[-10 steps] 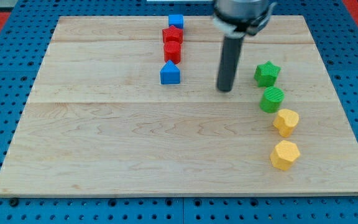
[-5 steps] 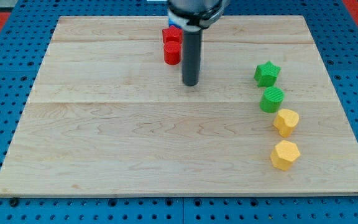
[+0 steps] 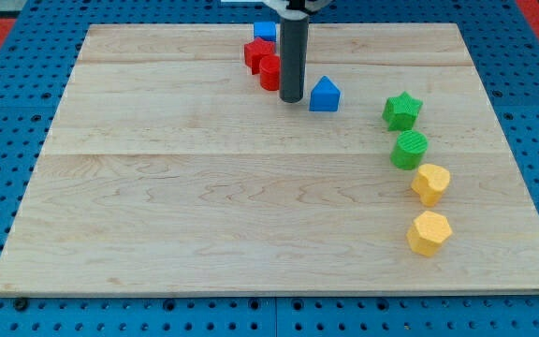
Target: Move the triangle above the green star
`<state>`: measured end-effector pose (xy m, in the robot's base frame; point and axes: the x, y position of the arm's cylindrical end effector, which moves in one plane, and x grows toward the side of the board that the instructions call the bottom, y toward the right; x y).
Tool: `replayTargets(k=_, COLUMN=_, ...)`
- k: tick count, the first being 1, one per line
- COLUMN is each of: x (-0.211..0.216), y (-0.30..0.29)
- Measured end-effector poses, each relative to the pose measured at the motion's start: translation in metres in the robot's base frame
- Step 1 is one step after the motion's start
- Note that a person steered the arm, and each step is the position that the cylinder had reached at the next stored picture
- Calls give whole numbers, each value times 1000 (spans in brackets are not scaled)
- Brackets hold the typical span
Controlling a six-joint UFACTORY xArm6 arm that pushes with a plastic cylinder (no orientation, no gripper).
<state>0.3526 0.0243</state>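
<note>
The blue triangle block (image 3: 324, 95) lies on the wooden board (image 3: 204, 215), to the left of the green star (image 3: 402, 110) and slightly higher in the view. My tip (image 3: 292, 97) stands just left of the blue triangle, close to it; I cannot tell whether they touch. The rod partly hides a red block (image 3: 269, 73) behind it.
Another red block (image 3: 256, 52) and a blue cube (image 3: 266, 31) sit at the view's top, left of the rod. Below the green star run a green round block (image 3: 409, 150) and a yellow heart-shaped and a yellow hexagonal block (image 3: 430, 183) (image 3: 429, 233).
The rod swept left from near the green star, then back right. The blue triangle moved right and up from the board's middle toward the green star. The lower red block shifted slightly right.
</note>
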Motion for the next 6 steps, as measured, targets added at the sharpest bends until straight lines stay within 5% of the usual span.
replayTargets(k=2, x=-2, y=101)
replayTargets(k=6, x=-37, y=107)
